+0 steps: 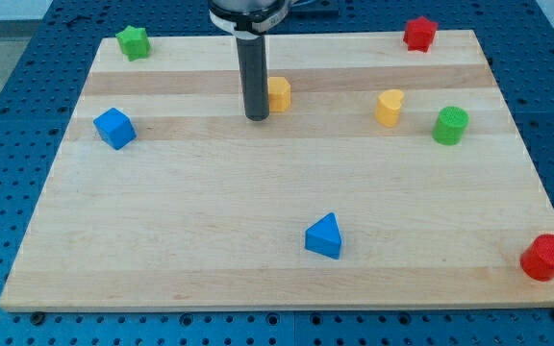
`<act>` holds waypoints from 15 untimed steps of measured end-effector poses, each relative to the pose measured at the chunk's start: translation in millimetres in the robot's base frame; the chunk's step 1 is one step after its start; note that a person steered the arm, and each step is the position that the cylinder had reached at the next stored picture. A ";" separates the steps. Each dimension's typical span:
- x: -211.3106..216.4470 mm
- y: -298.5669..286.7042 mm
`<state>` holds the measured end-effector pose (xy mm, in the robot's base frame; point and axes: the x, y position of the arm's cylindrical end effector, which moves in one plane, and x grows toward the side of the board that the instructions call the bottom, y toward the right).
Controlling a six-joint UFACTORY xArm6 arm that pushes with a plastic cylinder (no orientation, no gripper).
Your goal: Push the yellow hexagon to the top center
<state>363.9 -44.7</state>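
Observation:
The yellow hexagon [279,93] sits on the wooden board [258,221] near the view's top centre. My tip [257,116] is down on the board just to the left of the hexagon, touching or nearly touching its left side. The dark rod [255,72] rises from the tip and hides the hexagon's left edge.
A yellow heart-like block [389,107] and a green cylinder [450,125] lie to the right. A red star [418,33] is at top right, a green star [134,42] at top left, a blue cube [114,128] at left, a blue triangle [324,236] at bottom centre, a red cylinder [546,257] at bottom right.

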 end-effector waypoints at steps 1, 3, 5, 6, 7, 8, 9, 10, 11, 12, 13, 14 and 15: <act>4.3 0.0; 12.8 0.0; 20.7 0.0; 42.8 0.0; 56.4 5.1; 31.3 10.1; -13.3 6.1; -40.4 6.1; -24.1 0.8; -16.5 1.2; -47.9 21.7; -82.8 34.8; -76.8 36.6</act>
<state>287.1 -8.0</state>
